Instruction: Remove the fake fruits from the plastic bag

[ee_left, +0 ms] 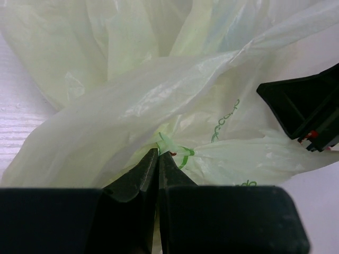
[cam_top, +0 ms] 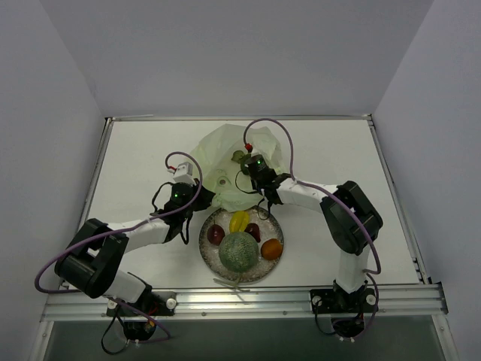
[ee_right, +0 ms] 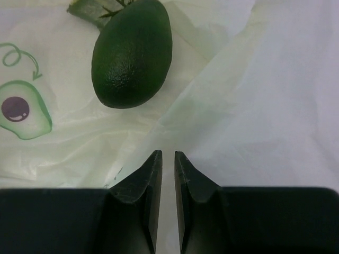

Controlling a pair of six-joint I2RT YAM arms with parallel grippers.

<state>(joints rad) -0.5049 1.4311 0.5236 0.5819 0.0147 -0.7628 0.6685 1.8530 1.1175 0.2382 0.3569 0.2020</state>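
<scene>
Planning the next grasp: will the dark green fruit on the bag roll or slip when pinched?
Likely rolls: the fruit is egg-shaped, lying on its side. Probably slippery, given its sheen and the loose bag film beneath.

Both arms are built alike, with white tubular links set between chunky black joint housings. The left arm (cam_top: pixel 143 229) and right arm (cam_top: pixel 304 195) each trail a greyish-purple cable (cam_top: pixel 264 120) in loose loops, and the right arm's ends in a small red connector (cam_top: pixel 247 145). A green light (cam_top: pixel 178 194) glows on each wrist. The left pincer (ee_left: pixel 159 154) and right pincer (ee_right: pixel 168 154) have matte black, wedge-shaped fingers (ee_right: pixel 145 180) that taper to narrow tips from a broad black block.
</scene>
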